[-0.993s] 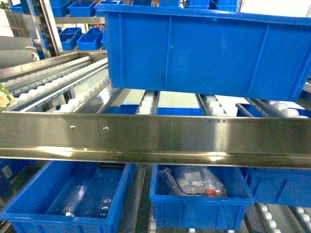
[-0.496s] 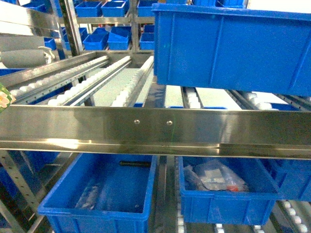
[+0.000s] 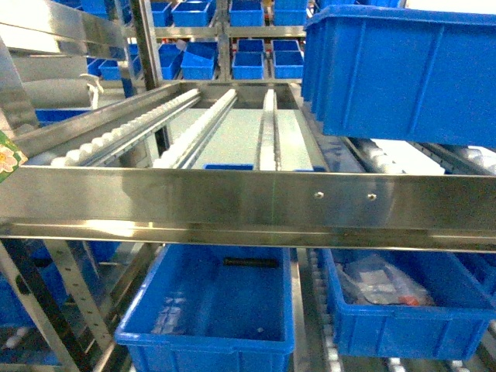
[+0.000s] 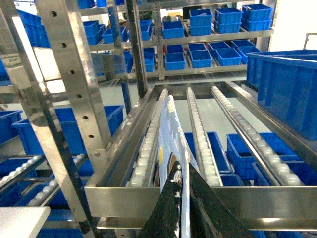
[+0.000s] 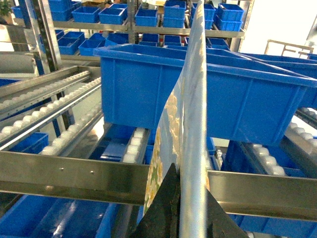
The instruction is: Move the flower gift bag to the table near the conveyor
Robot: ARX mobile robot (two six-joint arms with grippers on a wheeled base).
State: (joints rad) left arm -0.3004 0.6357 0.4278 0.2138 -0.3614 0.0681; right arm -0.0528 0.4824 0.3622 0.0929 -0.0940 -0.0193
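On my head camera I face the conveyor, its steel front rail running across the frame and white roller lanes sloping away behind it. A big blue bin sits on the lanes at upper right. Below the rail stand two more blue bins: the left one holds a black bar and some clear packets, the right one holds bagged items. At the far left edge a small corner of the flower gift bag pokes into view. Neither gripper shows here.

On my left wrist camera, the left gripper has its dark fingers pressed together on the lower edge of the gift bag, which stands upright and edge-on, rising in front of the roller lanes. A white surface corner shows at the bottom left; I cannot tell what it is.

On my right wrist camera, the right gripper is likewise clamped on the bag's edge; the bag's floral panel rises tall before the big blue bin.
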